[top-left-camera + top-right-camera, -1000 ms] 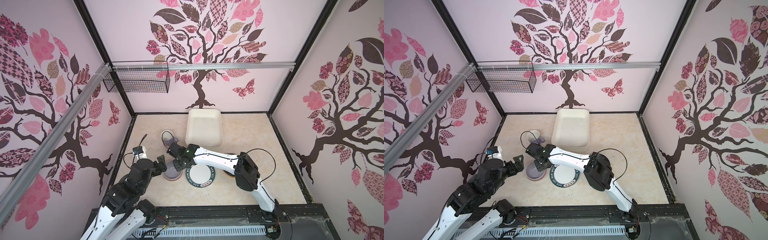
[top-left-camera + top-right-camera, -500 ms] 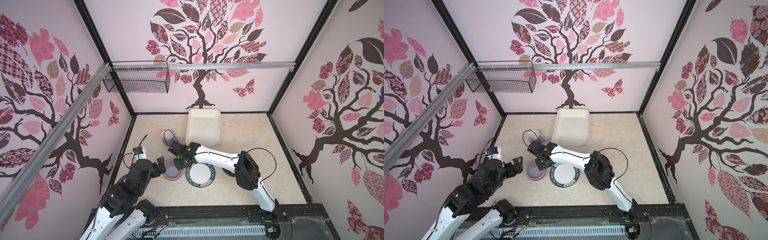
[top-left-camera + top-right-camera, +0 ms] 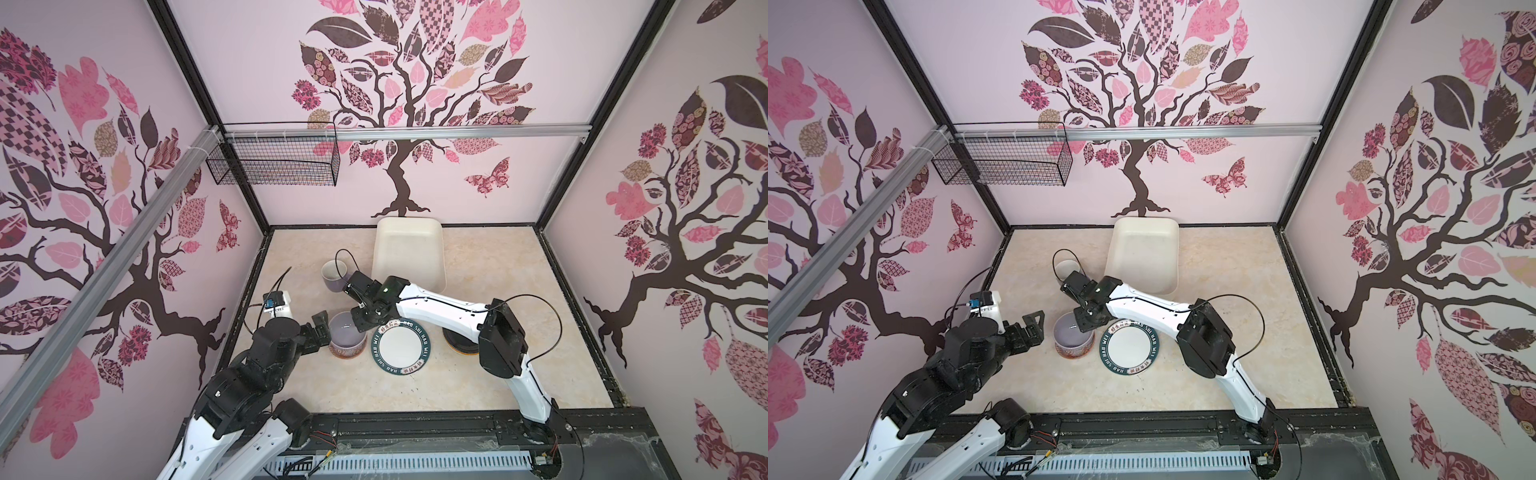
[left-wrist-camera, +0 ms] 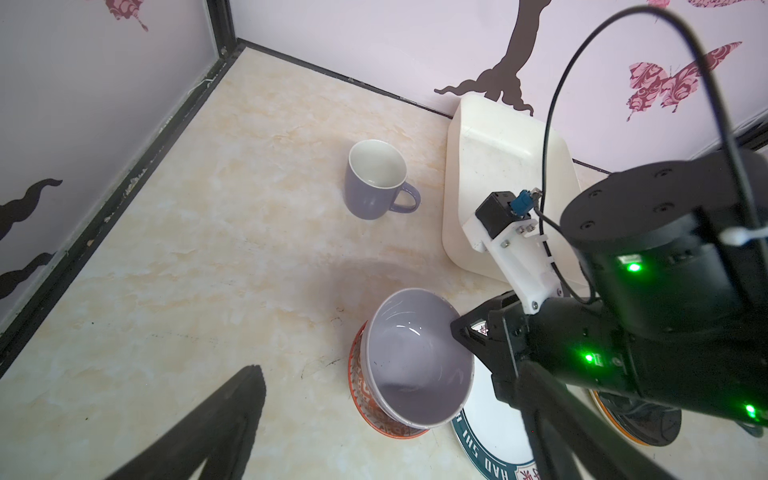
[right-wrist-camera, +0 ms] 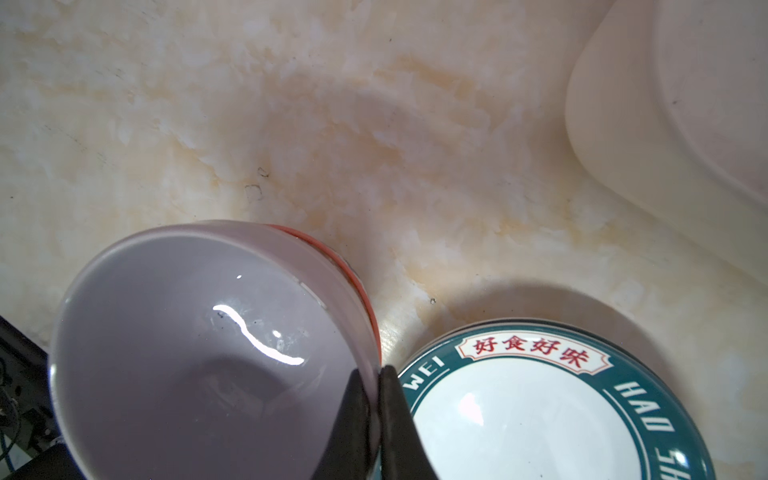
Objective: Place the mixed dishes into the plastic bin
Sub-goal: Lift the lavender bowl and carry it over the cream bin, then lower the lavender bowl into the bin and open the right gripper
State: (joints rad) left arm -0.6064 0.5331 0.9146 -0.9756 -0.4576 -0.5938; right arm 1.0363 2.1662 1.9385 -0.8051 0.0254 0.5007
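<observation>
firstly, in both top views the bin is found at the back of the table, against the rear wall. every dish in view lies outside it. the mug stands upright just beside the bin's left wall. nearer the front, the purple bowl is seated in the orange bowl, and the green-rimmed plate lies just beside them. a black plate is largely covered by the right arm. the right gripper is set at the purple bowl's rim, on the side toward the green-rimmed plate. the left gripper is held just beside the bowls on the opposite side, its fingers spread wide and touching nothing. a wire basket is hung on the rear wall.

next, in the left wrist view, the purple bowl is seen tilted within the orange bowl, its rim raised where the right gripper is applied. the mug's handle is turned toward the bin. one spread finger of the left gripper is seen over bare table, apart from the bowls.

lastly, in the right wrist view, the right gripper's fingers are pressed nearly together, with the purple bowl's wall pinched between them, one inside and one outside. whether the green-rimmed plate touches the orange bowl cannot be told.
</observation>
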